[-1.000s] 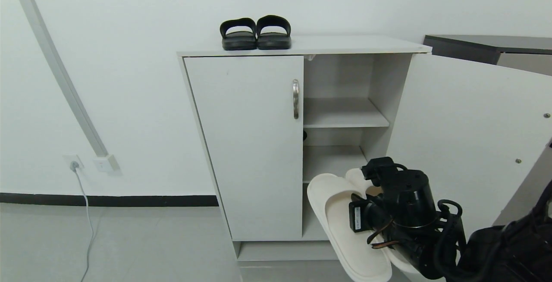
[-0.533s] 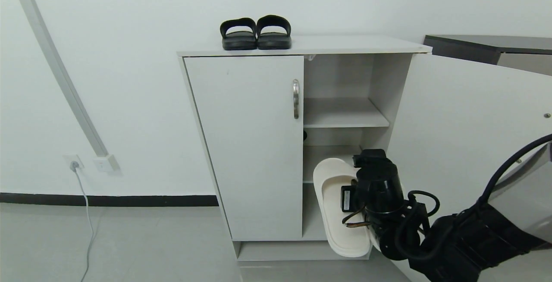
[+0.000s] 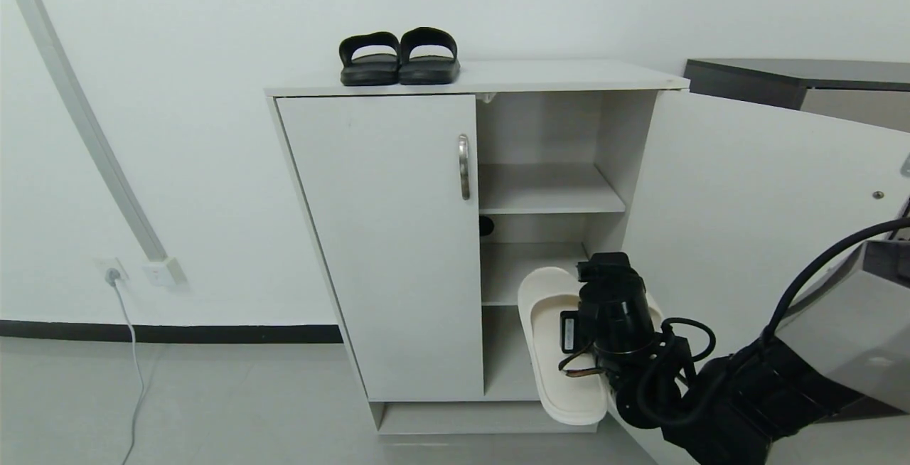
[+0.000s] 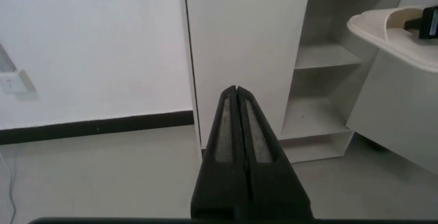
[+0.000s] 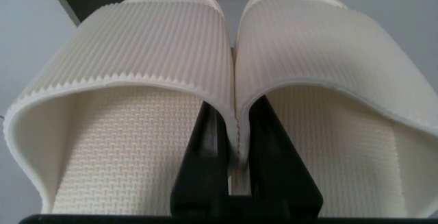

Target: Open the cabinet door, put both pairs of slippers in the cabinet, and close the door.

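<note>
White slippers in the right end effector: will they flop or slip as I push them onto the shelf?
Probably fairly stiff: the white slippers jut past the right end effector without sagging. Their ribbed, textured surface suggests decent grip.

1. The cream slippers (image 5: 137, 80) look like soft foam, matt all over. Both straps are finely ribbed and the footbeds are stamped with a small raised grid.
2. The black slippers (image 3: 399, 58) look rubbery, smooth and matt.
3. The cabinet (image 3: 384, 237) is smooth white board with a faint sheen.
4. Its handle (image 3: 464, 166) is brushed metal, softly shiny.
5. The left gripper (image 4: 236, 94) is matt black plastic, and its 2 fingers (image 4: 222, 138) have dull grey faces.
6. The floor (image 3: 213, 394) is smooth, grey and slightly glossy.
</note>
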